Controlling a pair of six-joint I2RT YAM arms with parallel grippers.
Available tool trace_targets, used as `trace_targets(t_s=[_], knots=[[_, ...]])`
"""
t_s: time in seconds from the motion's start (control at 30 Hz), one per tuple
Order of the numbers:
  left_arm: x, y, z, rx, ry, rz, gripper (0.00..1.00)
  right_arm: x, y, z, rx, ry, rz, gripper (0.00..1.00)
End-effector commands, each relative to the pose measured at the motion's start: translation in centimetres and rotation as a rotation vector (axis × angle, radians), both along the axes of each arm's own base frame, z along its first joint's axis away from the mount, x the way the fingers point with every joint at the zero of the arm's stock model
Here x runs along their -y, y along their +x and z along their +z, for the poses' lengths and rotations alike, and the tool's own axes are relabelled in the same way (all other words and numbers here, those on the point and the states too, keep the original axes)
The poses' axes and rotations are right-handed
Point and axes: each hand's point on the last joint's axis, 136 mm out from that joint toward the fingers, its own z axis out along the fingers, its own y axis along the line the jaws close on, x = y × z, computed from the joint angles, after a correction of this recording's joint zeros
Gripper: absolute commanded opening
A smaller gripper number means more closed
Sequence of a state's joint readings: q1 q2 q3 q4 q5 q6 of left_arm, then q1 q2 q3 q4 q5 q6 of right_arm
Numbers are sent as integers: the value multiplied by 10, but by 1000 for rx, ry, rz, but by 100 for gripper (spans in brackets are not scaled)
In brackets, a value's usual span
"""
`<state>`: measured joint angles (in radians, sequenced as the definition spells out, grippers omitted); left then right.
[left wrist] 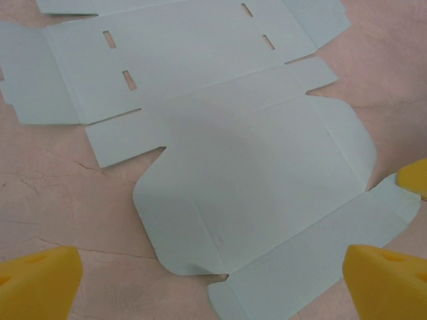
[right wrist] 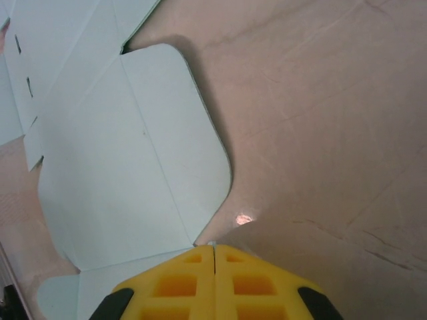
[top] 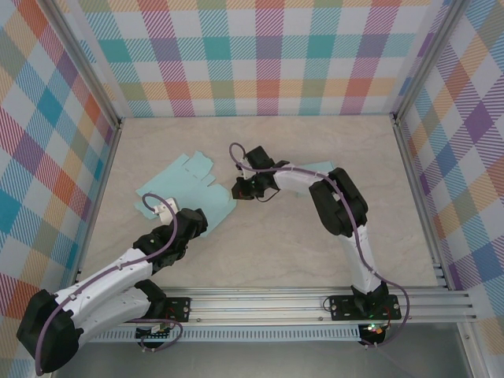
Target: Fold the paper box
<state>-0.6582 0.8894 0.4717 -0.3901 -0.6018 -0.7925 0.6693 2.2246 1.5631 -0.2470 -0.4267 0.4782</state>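
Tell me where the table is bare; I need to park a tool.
Bare: far strip between paper box and back wall; wide stretch between right arm and right wall. Crowded: left-centre, left pincer and right pincer at the box.

A lab test cell: plaid walls (top: 268, 55), aluminium rails (top: 276, 303), marble-look tabletop (top: 315, 142).

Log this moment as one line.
paper box: flat, unfolded on table | left gripper: open above its near edge | right gripper: shut at its right edge, grip unclear | folds: none yet
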Motion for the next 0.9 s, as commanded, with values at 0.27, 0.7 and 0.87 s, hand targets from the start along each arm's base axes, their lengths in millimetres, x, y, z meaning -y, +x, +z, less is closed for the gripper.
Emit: trace_targets(t_s=[0.27,0.7,0.87], knots=[[5,27,22,84,-135,-14,100,42,-3,55,217,-79,-70,0],[-75,95,8,14,-236,131,98,75,-31,34,151,-169,-85,0],[-88,134,-9,-91,-219,81,91,86,-43,29,135,-202,-81,0]])
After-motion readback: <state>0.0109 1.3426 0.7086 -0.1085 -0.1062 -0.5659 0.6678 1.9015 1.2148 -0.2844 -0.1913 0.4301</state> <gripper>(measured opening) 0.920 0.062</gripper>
